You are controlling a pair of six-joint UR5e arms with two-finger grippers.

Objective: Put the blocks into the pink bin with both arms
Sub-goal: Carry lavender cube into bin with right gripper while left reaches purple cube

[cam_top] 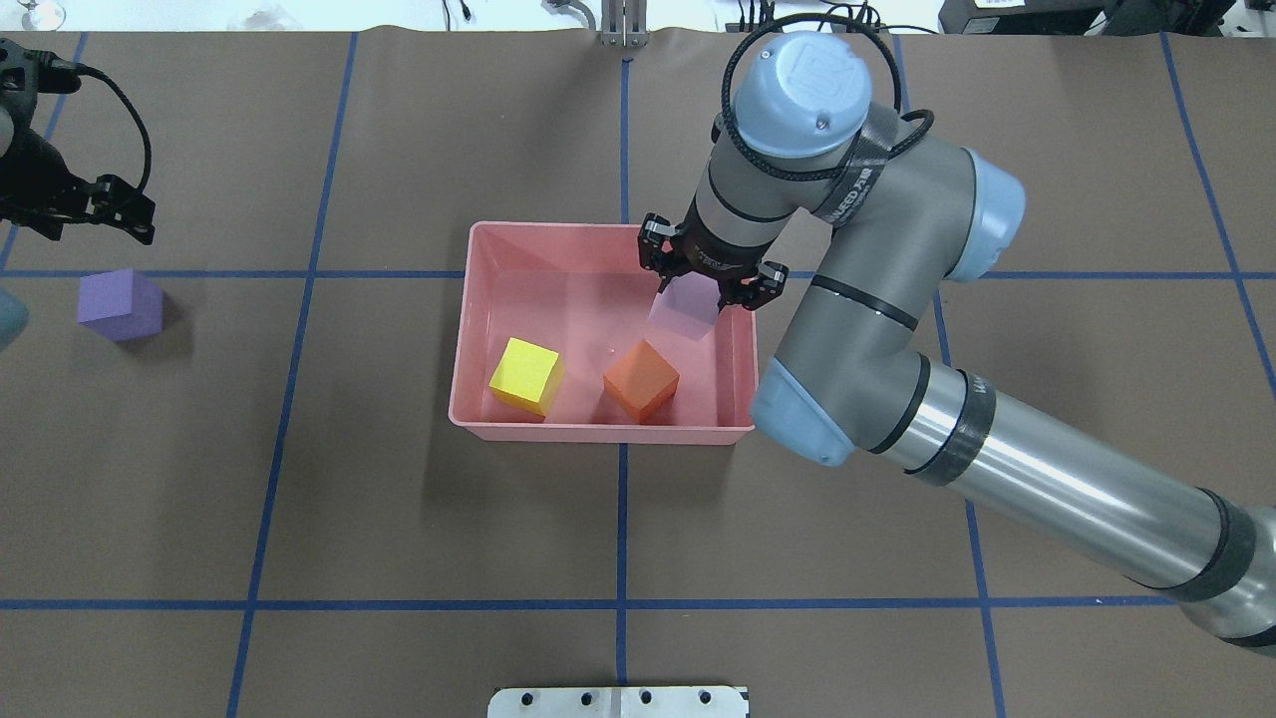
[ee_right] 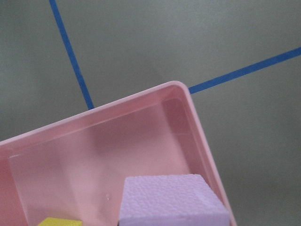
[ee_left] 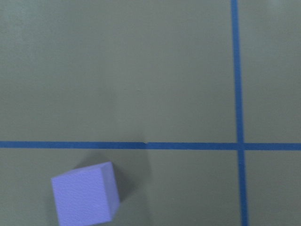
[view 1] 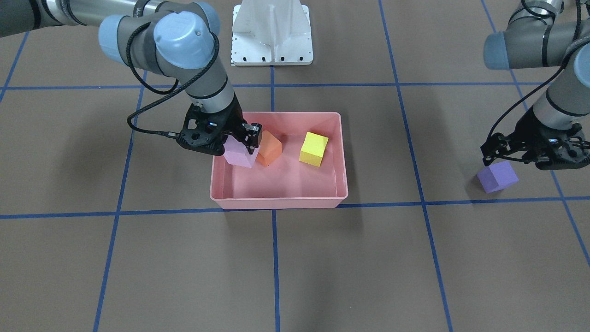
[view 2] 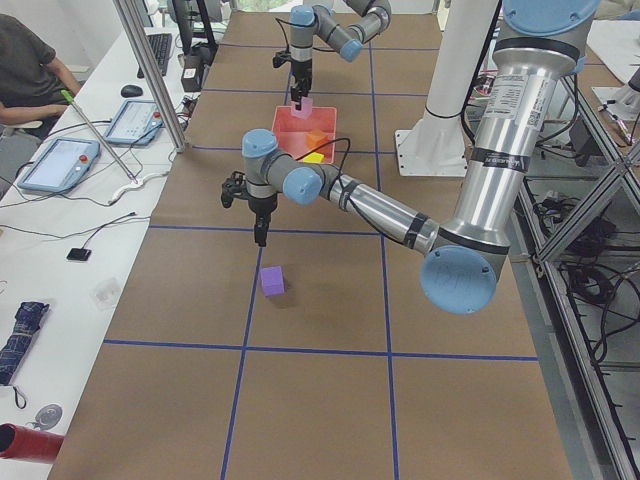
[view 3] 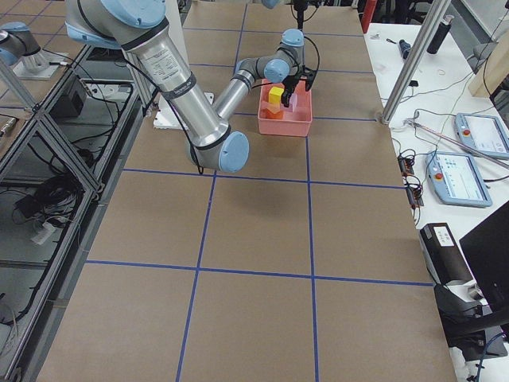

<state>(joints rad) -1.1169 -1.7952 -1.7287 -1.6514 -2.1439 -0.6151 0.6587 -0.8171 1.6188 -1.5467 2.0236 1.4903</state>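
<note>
The pink bin [view 1: 276, 201] [cam_top: 598, 431] sits mid-table. The orange cube [view 1: 268, 147] [cam_top: 641, 379] and the yellow cube [view 1: 314, 148] [cam_top: 525, 375] lie inside it. My right gripper [view 1: 239, 146] [cam_top: 708, 279] is shut on the light pink cube [view 1: 239, 157] [cam_top: 684, 307] [ee_right: 169, 202], holding it above the bin's floor near one end wall. The purple cube [view 1: 497, 176] [cam_top: 120, 304] [ee_left: 84, 197] rests on the table far from the bin. My left gripper [view 1: 534, 159] hangs open and empty well above and beside it.
The white pedestal [view 1: 272, 32] [cam_top: 618, 701] stands at the robot's side of the table. Blue tape lines [view 1: 273, 258] grid the brown surface. In the exterior left view an operator [view 2: 30, 70], tablets [view 2: 60, 165] and a metal post [view 2: 150, 70] line the side bench.
</note>
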